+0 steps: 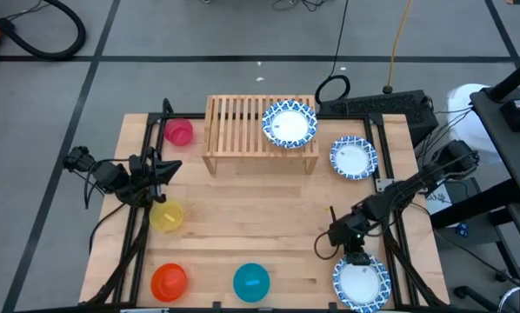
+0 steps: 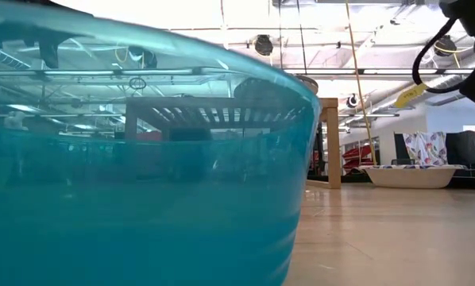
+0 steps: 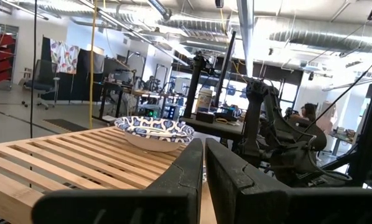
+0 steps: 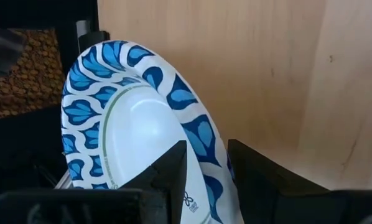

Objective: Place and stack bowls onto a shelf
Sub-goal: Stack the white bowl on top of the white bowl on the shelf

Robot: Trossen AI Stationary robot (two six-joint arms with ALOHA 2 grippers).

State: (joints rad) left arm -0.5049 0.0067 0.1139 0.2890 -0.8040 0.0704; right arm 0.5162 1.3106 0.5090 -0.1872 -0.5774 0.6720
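The blue-rimmed bowl I am going for is lying at the near right corner of the table, and its rim is passing between my right fingers: one inside the bowl, one outside. My right gripper is standing at that bowl's far edge, jaws slightly open, straddling the rim; I cannot be sure they are pressing it yet. The shelf is lying away toward the far side, one patterned bowl already on its right end. My left gripper is waiting near the yellow bowl, nearly closed and empty.
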